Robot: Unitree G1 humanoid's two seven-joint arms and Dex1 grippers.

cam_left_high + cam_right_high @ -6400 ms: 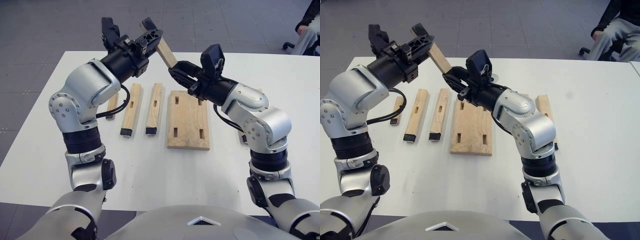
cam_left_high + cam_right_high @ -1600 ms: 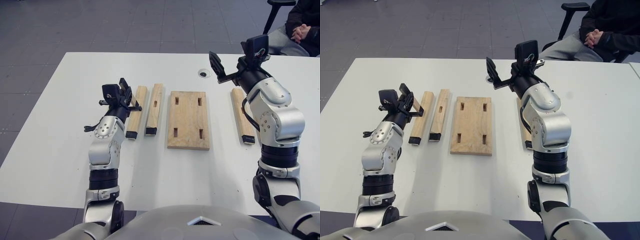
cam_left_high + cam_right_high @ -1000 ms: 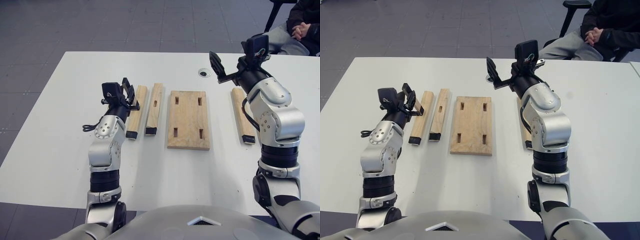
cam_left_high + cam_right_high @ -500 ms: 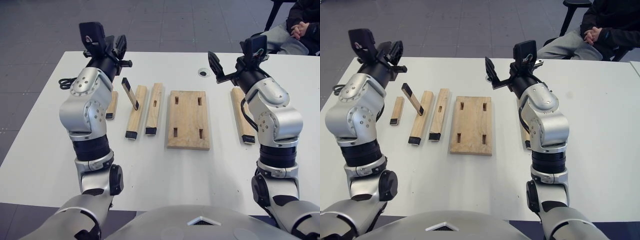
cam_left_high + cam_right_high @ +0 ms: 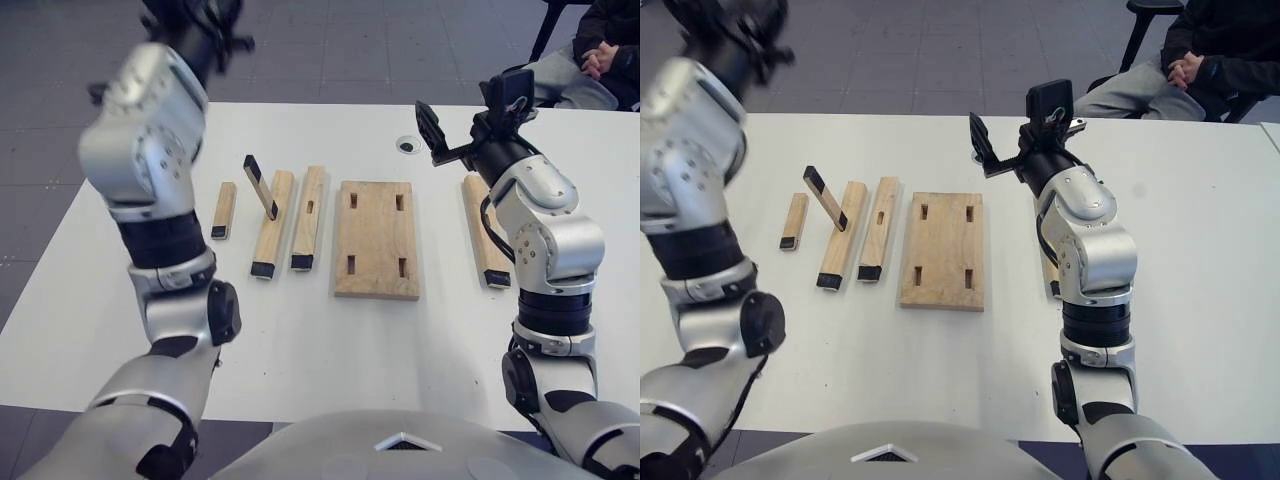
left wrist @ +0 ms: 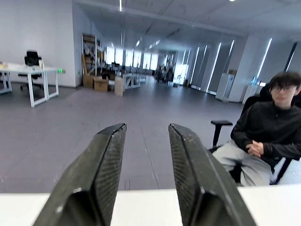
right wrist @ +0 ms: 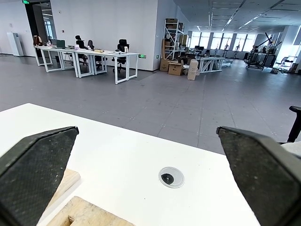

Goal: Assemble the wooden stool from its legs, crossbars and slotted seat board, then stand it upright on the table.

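A tilted crossbar (image 5: 261, 186) is sticking up over the leftmost leg (image 5: 270, 225); bare table (image 5: 440, 235) is separating seat board (image 5: 376, 240) and right-hand leg (image 5: 484, 240).

2 head eyes down over 1 shared table (image 5: 300, 330), wrist cameras level — facing outward

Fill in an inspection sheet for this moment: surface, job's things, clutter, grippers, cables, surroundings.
surface: white table with a round grommet hole.
job's things: seat board lies flat at centre; two long legs lie left of it and a third leg lies right of it; flat crossbar lies farthest left; tilted crossbar stands propped on the outer long leg; nothing is joined to the board.
clutter: nothing seen.
grippers: left gripper raised high, open, empty; right gripper over the table's far side, open, empty.
cables: black cable along the right arm.
surroundings: grey floor; desks in an open hall.
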